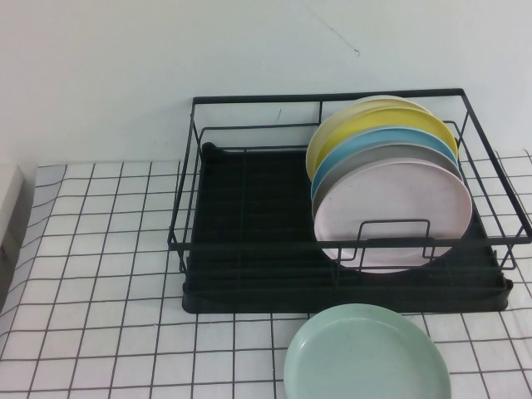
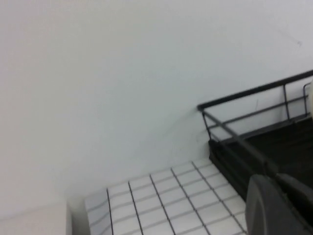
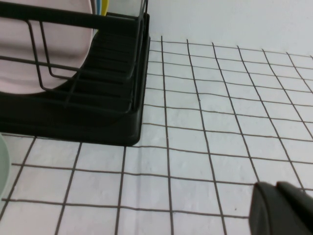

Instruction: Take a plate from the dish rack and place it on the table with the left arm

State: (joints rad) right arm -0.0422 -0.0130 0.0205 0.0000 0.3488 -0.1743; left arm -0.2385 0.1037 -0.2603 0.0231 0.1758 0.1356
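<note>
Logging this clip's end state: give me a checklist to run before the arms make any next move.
1. Mint-green plate flat on the table, outside the dish rack: ok.
2. Other plates, pink plate in front, standing in the rack: ok.
3. Left gripper off the plate, near the rack's corner: ok.
4. Right gripper above bare cloth: ok.
5. Jaws open or shut, both: cannot tell.

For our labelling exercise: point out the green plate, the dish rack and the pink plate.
green plate (image 1: pixel 366 353), high view, centre of its face.
dish rack (image 1: pixel 241 220), high view, bare tray base.
pink plate (image 1: pixel 391 204), high view, middle of its face.
</note>
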